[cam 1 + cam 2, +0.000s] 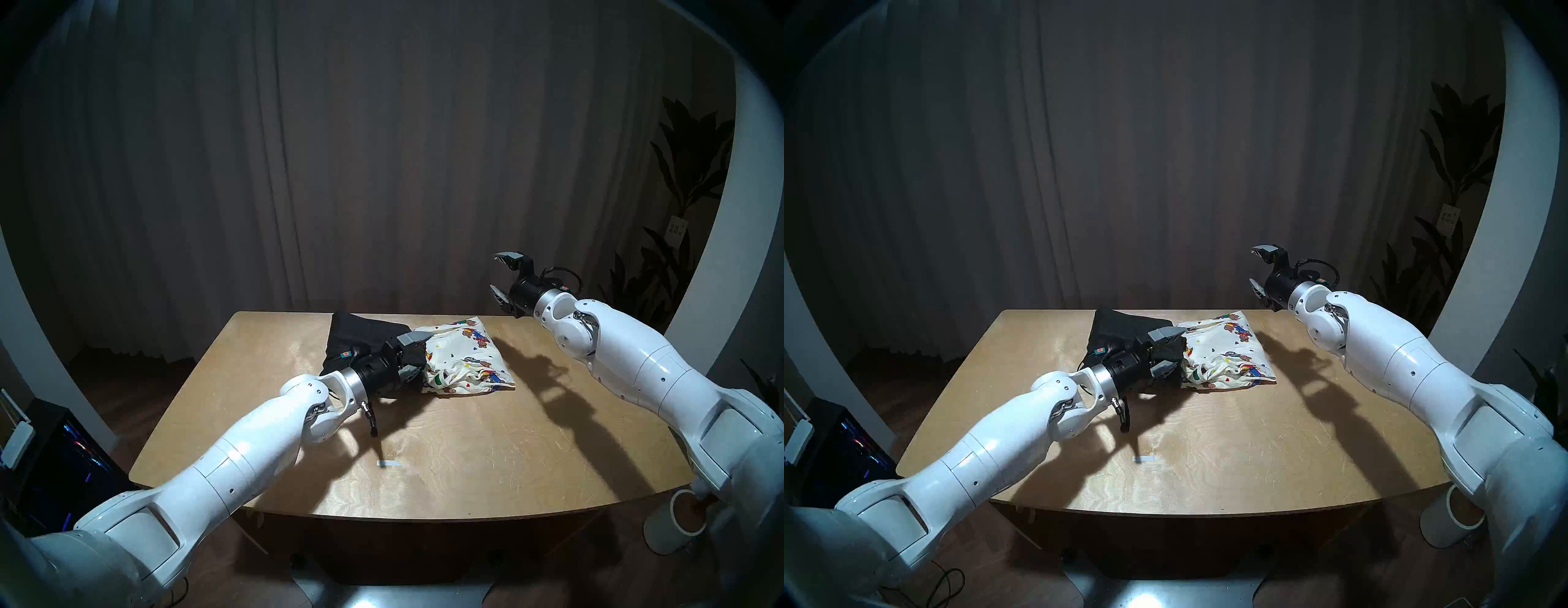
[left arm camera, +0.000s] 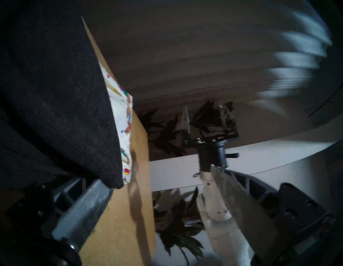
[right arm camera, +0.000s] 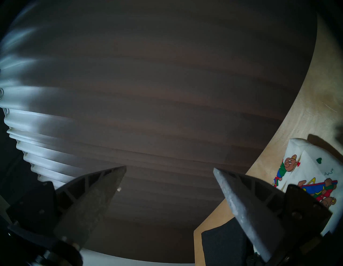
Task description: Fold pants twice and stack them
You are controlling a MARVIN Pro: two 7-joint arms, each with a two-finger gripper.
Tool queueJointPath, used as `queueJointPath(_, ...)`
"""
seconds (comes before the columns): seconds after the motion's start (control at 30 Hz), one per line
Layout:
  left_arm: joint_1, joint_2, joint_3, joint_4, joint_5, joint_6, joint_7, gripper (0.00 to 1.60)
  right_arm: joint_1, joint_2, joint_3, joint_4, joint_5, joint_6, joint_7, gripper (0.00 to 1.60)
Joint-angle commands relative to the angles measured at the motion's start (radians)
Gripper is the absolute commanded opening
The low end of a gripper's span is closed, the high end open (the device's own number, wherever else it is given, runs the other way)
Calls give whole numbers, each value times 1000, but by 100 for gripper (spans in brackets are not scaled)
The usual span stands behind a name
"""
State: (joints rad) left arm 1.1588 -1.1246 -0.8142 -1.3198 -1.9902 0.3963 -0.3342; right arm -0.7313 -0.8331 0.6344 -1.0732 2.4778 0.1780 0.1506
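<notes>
The black pants (image 1: 360,335) (image 1: 1119,331) lie at the far middle of the table, their right edge lapping over the cream teddy-bear pants (image 1: 466,361) (image 1: 1229,356). My left gripper (image 1: 422,356) (image 1: 1178,349) is at that overlap, open. In the left wrist view the jaws stand wide apart around the corner of the black pants (image 2: 55,102), which rests on one finger (image 2: 83,204), with the cream pants (image 2: 122,115) behind. My right gripper (image 1: 494,274) (image 3: 169,168) hangs open and empty above the table's far right edge, and its wrist view catches both pairs at the lower right.
The wooden table (image 1: 424,446) carries a small white label (image 1: 388,463) near its front middle. A white cylinder (image 1: 674,522) stands on the floor at the right, a lit computer case (image 1: 63,450) at the left. Curtain and a plant (image 1: 687,170) are behind.
</notes>
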Motion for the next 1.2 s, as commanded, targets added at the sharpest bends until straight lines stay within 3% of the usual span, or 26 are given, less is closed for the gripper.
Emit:
queueJointPath(0.0,91,-8,-33,-63,-33,-58,-94,160,-17,44,15,-58,23,-11,-17,160)
queueJointPath(0.2,77,-50,-17,-14,9,-169,-24,160,-21,40,16,-80,22,-19,-20,160)
queueJointPath(0.4,59,-92,-13,6,21,-224,2,160,-14,34,17,-83,22,-26,-24,160)
queueJointPath(0.57,60,-113,-11,2,9,-215,4,160,-4,29,16,-67,25,-25,-30,160)
queueJointPath(0.83,114,-113,-29,-65,-81,-191,42,160,25,15,12,-25,20,-2,-35,160)
queueJointPath(1.0,134,-96,-31,-133,-101,-227,138,160,37,2,13,-2,23,20,-33,160)
queueJointPath(1.17,147,-98,-28,-179,-80,-340,261,160,43,-4,14,12,28,46,-29,160)
